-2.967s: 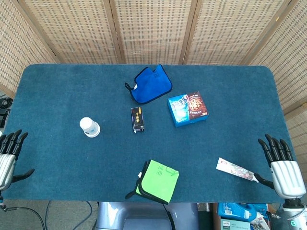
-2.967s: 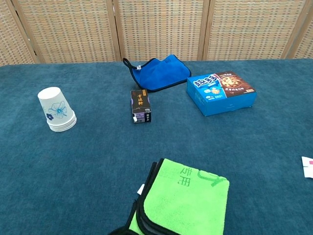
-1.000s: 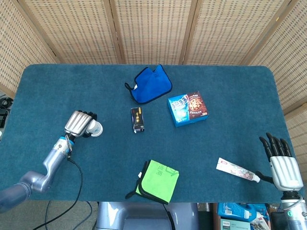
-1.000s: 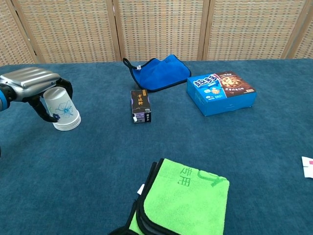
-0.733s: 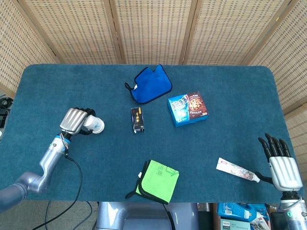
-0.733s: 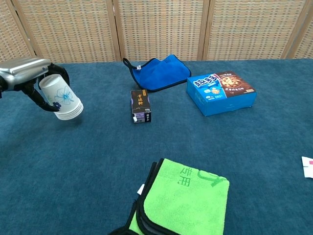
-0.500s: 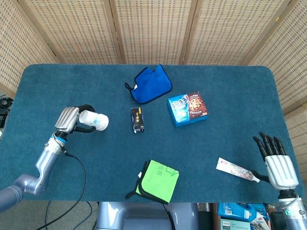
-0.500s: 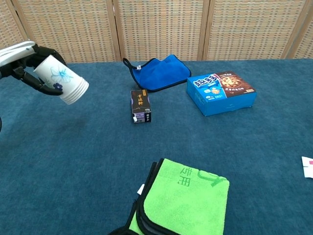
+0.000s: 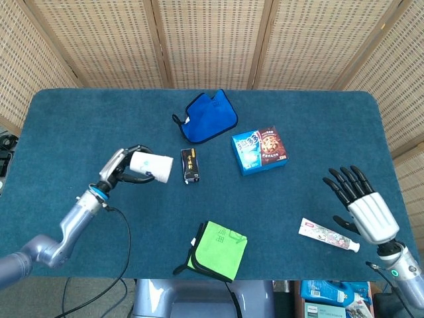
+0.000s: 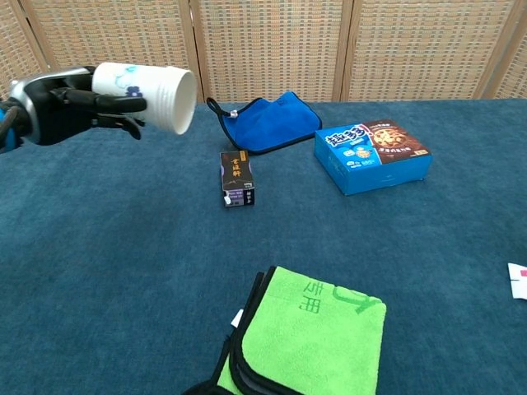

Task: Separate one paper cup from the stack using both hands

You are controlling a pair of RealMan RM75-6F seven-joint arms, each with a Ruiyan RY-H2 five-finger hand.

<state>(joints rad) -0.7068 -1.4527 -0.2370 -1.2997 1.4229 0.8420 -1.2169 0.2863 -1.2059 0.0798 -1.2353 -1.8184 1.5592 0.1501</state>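
My left hand (image 9: 122,169) (image 10: 70,103) grips a stack of white paper cups (image 9: 152,166) (image 10: 146,86) with blue flower prints. The stack is held on its side above the table, rims pointing to the right. My right hand (image 9: 361,202) hovers open near the table's right front corner, fingers spread, and does not show in the chest view.
A small black box (image 9: 191,165) stands just right of the cups. Behind lie a blue cloth (image 9: 209,117) and a blue and brown snack box (image 9: 260,150). A green cloth (image 9: 219,250) hangs over the front edge. A tube (image 9: 328,234) lies by my right hand.
My left hand took hold of the cup stack, lifted it off the table, tipped it sideways and carried it right. My right hand has moved in over the table.
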